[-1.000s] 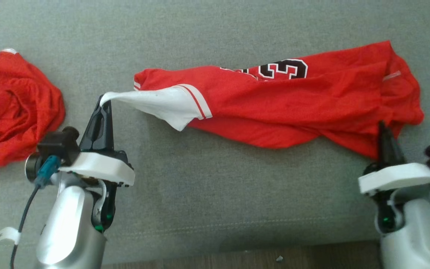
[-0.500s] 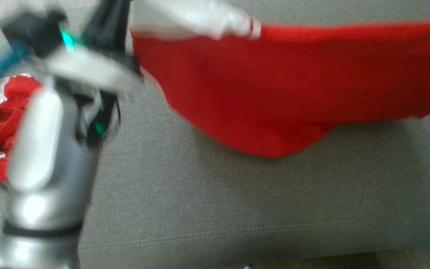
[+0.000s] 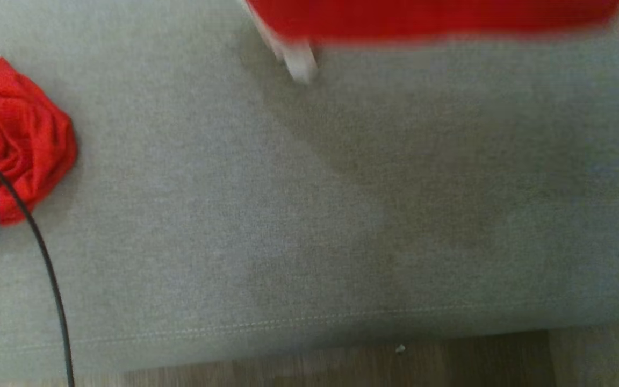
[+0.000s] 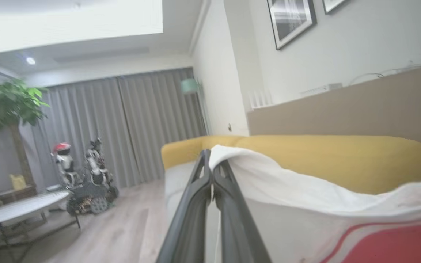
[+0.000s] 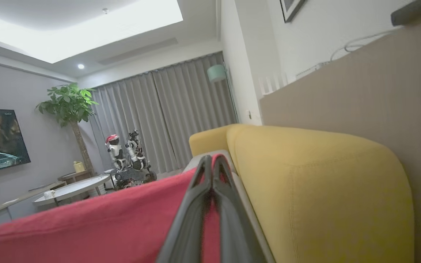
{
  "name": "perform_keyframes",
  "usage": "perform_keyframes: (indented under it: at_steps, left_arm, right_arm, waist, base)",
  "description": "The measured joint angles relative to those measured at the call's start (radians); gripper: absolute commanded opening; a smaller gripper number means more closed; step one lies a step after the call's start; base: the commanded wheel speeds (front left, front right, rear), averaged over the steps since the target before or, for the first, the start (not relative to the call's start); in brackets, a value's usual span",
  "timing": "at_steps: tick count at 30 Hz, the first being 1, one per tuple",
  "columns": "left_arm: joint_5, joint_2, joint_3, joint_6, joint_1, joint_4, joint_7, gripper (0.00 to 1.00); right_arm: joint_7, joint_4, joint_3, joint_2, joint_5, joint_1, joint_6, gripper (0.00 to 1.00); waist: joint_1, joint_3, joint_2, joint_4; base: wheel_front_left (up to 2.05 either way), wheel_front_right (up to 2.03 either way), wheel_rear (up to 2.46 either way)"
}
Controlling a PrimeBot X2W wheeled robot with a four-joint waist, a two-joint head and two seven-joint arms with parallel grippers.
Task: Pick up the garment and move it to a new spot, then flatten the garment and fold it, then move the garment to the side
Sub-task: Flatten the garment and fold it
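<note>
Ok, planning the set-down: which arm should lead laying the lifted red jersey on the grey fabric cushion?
Probably right. The left gripper and right gripper are both shut on the red jersey, but a crumpled red garment crowds the grey fabric cushion's left side.

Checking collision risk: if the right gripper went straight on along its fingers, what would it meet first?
The right gripper, shut on the red fabric garment, points toward the yellow upholstered sofa arm at the far end. That looks like the first thing in line, though depth is unclear.
</note>
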Motion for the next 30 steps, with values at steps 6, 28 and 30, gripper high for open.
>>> perform_keyframes:
  at_steps: [6, 28, 30]
  left_arm:
    - [0.052, 0.014, 0.028, 0.057, -0.219, 0.03, -0.119, 0.0]
    - [-0.331, 0.006, -0.093, -0.04, 0.936, -0.32, -0.117, 0.0]
    - [-0.382, 0.007, -0.112, -0.04, 1.047, -0.305, -0.114, 0.0]
  right_arm:
    - [-0.217, 0.145, 0.019, -0.012, -0.069, -0.212, 0.0, 0.0]
    - [-0.263, 0.405, 0.267, -0.125, 0.194, 0.376, 0.0, 0.0]
    - [-0.249, 0.399, 0.252, -0.123, 0.214, 0.465, 0.0, 0.0]
  waist:
    - [0.0001, 0.102, 0.0, 0.005]
    - [-0.0001, 0.067, 0.0, 0.089]
    - [-0.0001, 0.03, 0.0001, 0.086]
  base:
    - [0.0, 0.0, 0.0]
    - [0.0, 0.0, 0.0]
    - [0.0, 0.0, 0.0]
